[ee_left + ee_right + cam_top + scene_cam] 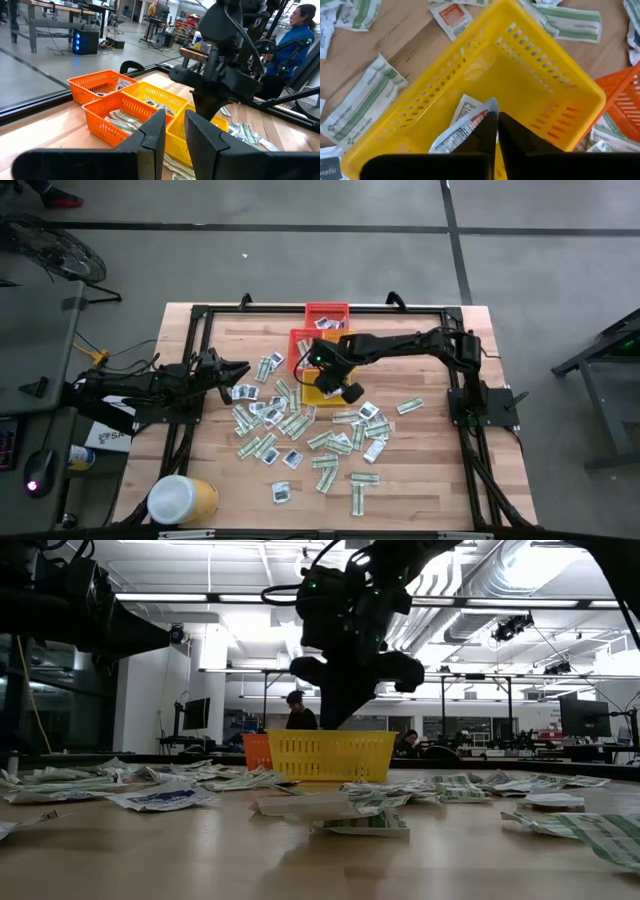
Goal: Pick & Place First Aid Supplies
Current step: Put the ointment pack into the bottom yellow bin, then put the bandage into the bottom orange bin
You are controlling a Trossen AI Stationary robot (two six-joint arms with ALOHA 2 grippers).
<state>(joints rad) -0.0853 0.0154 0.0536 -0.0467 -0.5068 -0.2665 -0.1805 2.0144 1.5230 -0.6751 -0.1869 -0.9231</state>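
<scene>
Many small flat packets (300,435), pale green-and-white strips and white squares, lie scattered on the wooden table. My right gripper (497,131) is over the yellow basket (530,75), pointing down, shut on a white packet with red and dark print (462,131). In the low view my right gripper (342,705) stands just above the yellow basket's rim (330,755). My left gripper (175,132) is open and holds nothing; it hovers near the table's left side (235,370), facing the baskets. My right gripper pinches the white packet by its upper end (487,107) between the two fingers, coming from above and pointing down. The packet hangs below the fingers inside the yellow basket's opening. Whether its lower end touches the basket floor cannot be told.
An orange basket (303,340) and a red one (327,313) stand behind the yellow one toward the far edge; both hold packets. A big yellow tub with a white lid (180,500) sits at the near left corner. A black frame borders the table. People are in the room beyond.
</scene>
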